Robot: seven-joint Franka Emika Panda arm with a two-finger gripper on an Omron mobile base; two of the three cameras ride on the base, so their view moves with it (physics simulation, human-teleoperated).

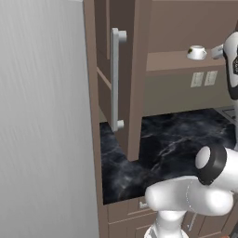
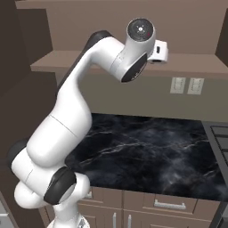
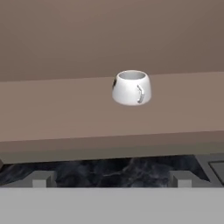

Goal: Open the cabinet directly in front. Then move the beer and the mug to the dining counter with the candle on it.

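- One cabinet door (image 1: 122,88) is standing swung open in the left base view; we are judging this done to expose the shelf (image 1: 172,60). The mug (image 1: 196,52) is sitting upright on that shelf, near the arm's wrist at the right edge.
- Right base view: we are seeing the arm (image 2: 75,111) reaching up to shelf height over the black marble worktop (image 2: 147,151); two wall sockets (image 2: 186,85) are sitting below, clear of the path.
- Hand view: we are finding the gripper (image 3: 112,179) with fingers spread wide, holding nothing, lined up on the mug, well apart. Nothing is obstructing.
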